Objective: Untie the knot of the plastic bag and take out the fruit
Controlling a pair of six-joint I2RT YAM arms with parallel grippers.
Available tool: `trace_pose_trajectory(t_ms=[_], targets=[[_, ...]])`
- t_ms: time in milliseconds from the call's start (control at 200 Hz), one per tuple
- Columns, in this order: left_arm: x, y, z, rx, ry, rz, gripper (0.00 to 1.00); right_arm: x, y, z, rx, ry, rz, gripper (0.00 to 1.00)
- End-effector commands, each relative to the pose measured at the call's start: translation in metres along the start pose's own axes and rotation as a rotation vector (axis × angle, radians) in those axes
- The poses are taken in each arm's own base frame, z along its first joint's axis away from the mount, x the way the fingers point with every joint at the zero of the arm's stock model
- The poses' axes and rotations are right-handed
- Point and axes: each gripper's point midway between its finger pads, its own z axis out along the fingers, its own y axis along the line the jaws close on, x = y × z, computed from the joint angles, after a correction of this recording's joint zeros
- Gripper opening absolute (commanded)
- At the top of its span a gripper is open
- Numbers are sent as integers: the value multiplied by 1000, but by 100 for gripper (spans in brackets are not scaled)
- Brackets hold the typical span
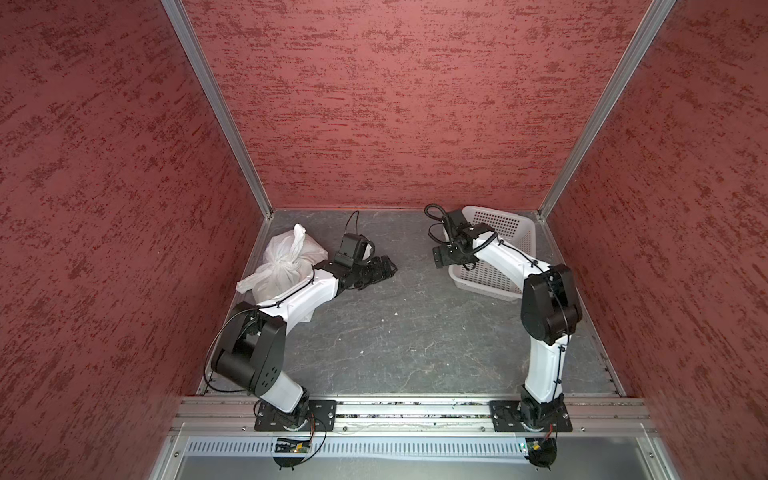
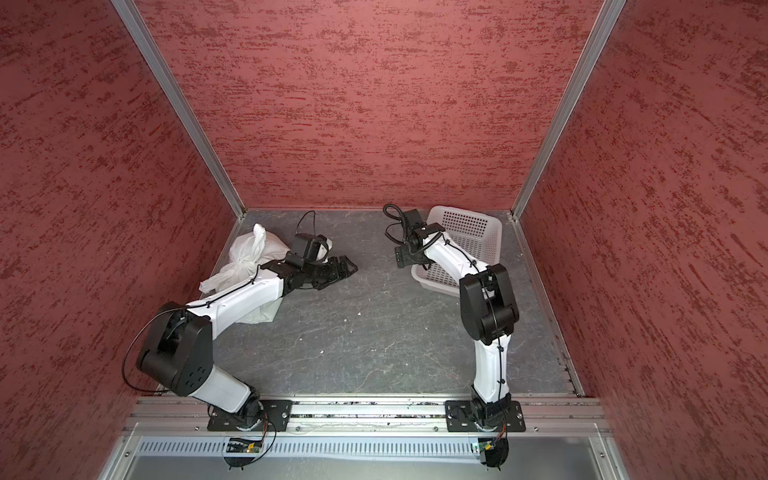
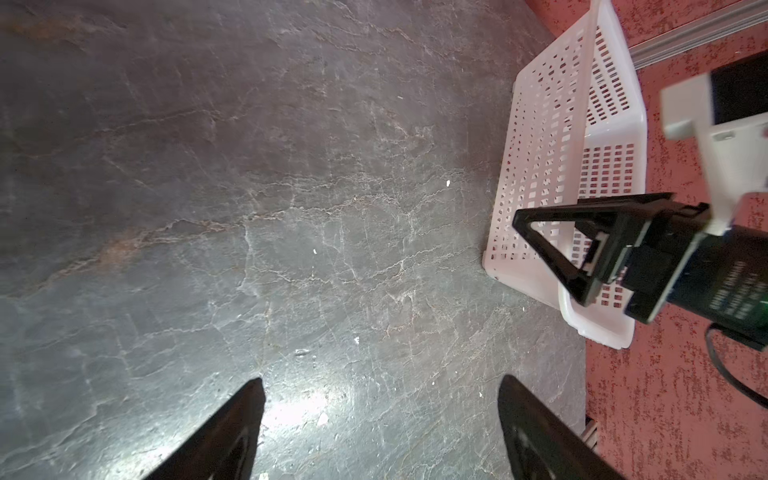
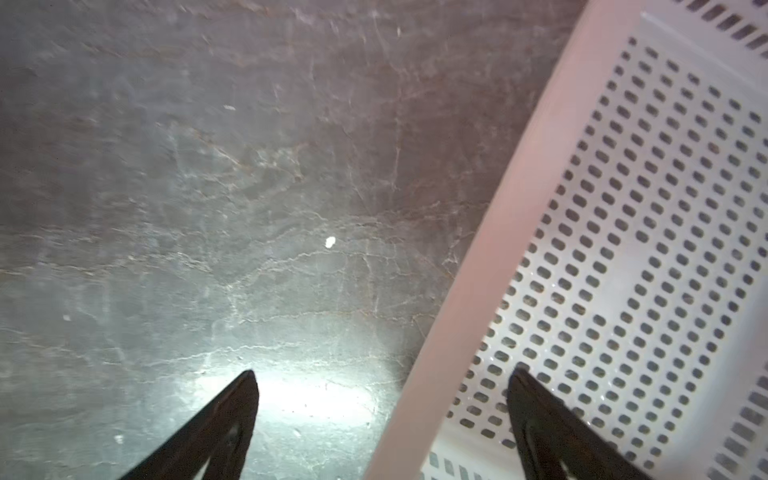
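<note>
Bag [image 1: 282, 266]: white plastic, far-left corner of counter [image 1: 415, 332], close to left wall; near side partly under left arm. Knot [image 1: 287, 262]: on top of bag, tied, loose ends sticking up and out to the left. Contents can't be made out thru the plastic.

Left fingers [image 1: 384, 266]: spread wide, nothing btwn them, well above bare counter just right of bag, not touching it.

Right fingers [image 4: 224, 428]: spread wide, empty; one over counter, the other over the basket [image 1: 498, 220] floor, rim btwn them. Basket: white, perforated, far-right corner.
</note>
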Motion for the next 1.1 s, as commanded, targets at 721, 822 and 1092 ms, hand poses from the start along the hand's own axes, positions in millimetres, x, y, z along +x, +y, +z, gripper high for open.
trace_pose_trajectory(t_ms=[721, 822, 1092], targets=[[-37, 31, -74, -172, -181, -5, 94, 9, -60, -65, 11, -62, 44, 98], [-61, 50, -107, -271, -250, -22, 95, 2, -40, -91, -78, -103, 58, 98], [-101, 108, -196, -559, -467, -136, 97, -2, -12, -128, -194, -149, 86, 98]])
